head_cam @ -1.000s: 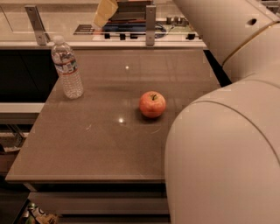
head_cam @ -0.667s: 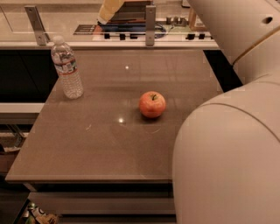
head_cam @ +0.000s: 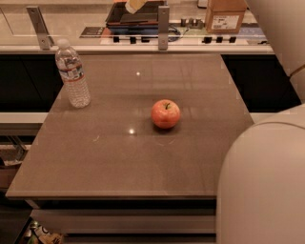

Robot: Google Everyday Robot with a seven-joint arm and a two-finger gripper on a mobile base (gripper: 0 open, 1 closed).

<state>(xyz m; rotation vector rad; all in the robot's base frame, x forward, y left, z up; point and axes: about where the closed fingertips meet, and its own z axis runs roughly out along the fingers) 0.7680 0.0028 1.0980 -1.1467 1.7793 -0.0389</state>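
A red-orange apple [head_cam: 166, 114] sits upright near the middle of the brown table [head_cam: 114, 167]. A clear plastic water bottle [head_cam: 72, 74] with a white cap stands at the table's far left. Only the yellowish tip of my gripper [head_cam: 135, 5] shows at the top edge. It is high above the back counter and far from both the apple and the bottle. It holds nothing that I can see. My white arm [head_cam: 267, 181] fills the lower right corner and hides the table's near right part.
Behind the table runs a counter with a black tray [head_cam: 138, 16], a cardboard box [head_cam: 226, 14] and two upright metal posts [head_cam: 163, 21]. Dark gaps drop away on both sides of the table. Some clutter lies on the floor at lower left [head_cam: 38, 233].
The gripper has drifted right and up, so it is almost out of view. The arm covers less of the right side. Apple and bottle have not moved.
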